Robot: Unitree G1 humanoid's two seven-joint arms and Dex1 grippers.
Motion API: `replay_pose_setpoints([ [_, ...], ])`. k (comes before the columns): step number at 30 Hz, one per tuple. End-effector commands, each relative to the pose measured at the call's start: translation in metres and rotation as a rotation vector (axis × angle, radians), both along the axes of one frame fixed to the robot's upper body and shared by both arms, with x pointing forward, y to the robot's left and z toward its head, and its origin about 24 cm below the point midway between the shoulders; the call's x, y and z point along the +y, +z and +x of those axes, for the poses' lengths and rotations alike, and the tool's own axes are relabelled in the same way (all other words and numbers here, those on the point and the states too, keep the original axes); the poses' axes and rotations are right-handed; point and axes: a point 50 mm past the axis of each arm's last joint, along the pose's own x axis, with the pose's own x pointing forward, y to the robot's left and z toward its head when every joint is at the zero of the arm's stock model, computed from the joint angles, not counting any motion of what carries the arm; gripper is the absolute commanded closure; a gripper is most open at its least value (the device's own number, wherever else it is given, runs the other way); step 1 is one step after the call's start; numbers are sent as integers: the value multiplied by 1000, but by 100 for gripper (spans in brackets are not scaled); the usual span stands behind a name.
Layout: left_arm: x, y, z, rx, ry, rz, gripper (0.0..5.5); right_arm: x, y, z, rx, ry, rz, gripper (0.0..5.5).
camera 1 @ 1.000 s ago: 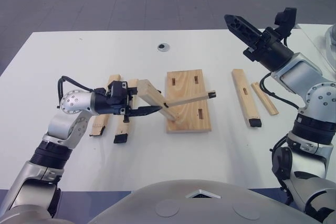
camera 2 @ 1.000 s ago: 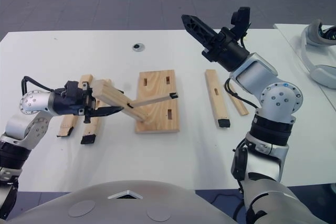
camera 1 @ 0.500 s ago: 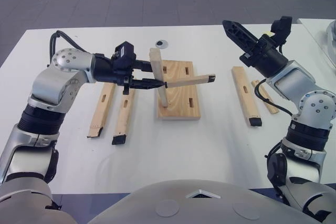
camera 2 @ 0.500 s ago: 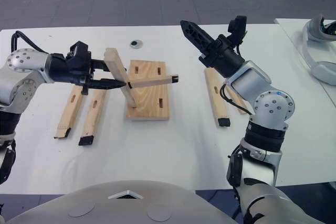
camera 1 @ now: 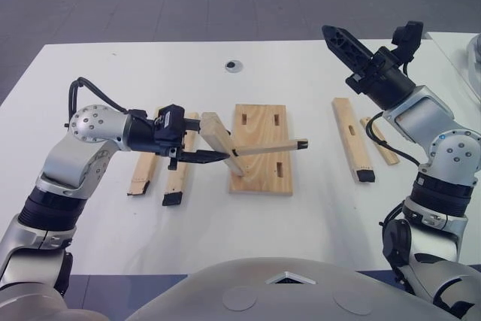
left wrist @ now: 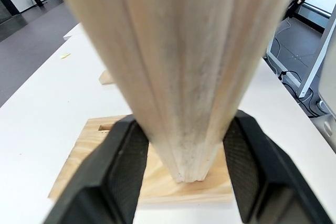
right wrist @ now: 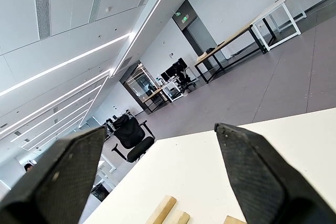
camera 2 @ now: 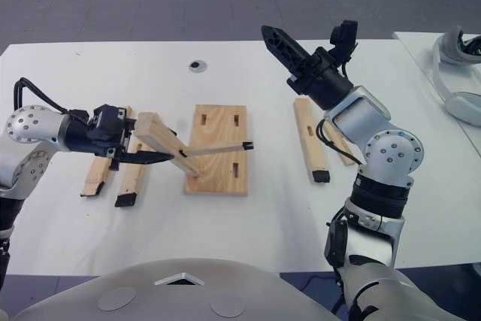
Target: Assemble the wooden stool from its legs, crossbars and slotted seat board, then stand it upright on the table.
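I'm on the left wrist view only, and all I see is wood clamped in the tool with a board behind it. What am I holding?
Observer: A leg with a crossbar plugged into its side, pointing across the board.
Operator: Where are the other parts?
Observer: Two spare legs lie flat left of the board; a third leg and a loose crossbar lie to its right.
Operator: And the right tool?
Observer: The right tool is raised above the table's far right side, open and empty.
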Motion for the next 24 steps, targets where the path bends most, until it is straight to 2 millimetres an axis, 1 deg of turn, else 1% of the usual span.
replay_pose_setpoints([
  [1, 6, -31, -7, 145, 16, 173, 344, -1, 4, 2, -13, -10, -2, 169],
  [2, 6, -31, -6, 144, 16, 174, 344, -1, 4, 2, -12, -11, -2, 169],
  [3, 6, -31, -6, 145, 17, 175, 307, -1, 4, 2, -12, -11, -2, 169],
  [4, 6, -31, -4, 144, 28, 172, 298, -1, 4, 2, -12, -11, -2, 169],
  [8, 6, -32, -2, 151, 49, 175, 220, 0, 5, 2, -14, -7, -2, 169],
  [10, 7, -32, 0, 141, 67, 169, 191, 1, 4, 2, -13, -3, -2, 169],
  [14, 13, -25, 9, 106, 113, 154, 129, 1, 4, 2, -12, 2, -3, 169],
  [17, 52, 3, 26, 7, 248, 241, 80, 1, 1, -1, -8, -3, -2, 169],
  [18, 67, 10, 30, -16, 287, 292, 80, 0, 1, -2, -6, -7, -1, 169],
  [19, 75, 13, 31, -25, 306, 325, 80, 0, 0, -2, -5, -9, -1, 169],
  [21, 82, 15, 32, -31, 312, 352, 80, 0, 0, -2, -4, -10, 0, 169],
  [23, 107, 1, 35, -14, 485, 522, 80, 1, -1, -3, -1, -14, 2, 169],
  [24, 115, -8, 32, 16, 550, 566, 80, 1, -2, -4, 1, -16, 4, 169],
])
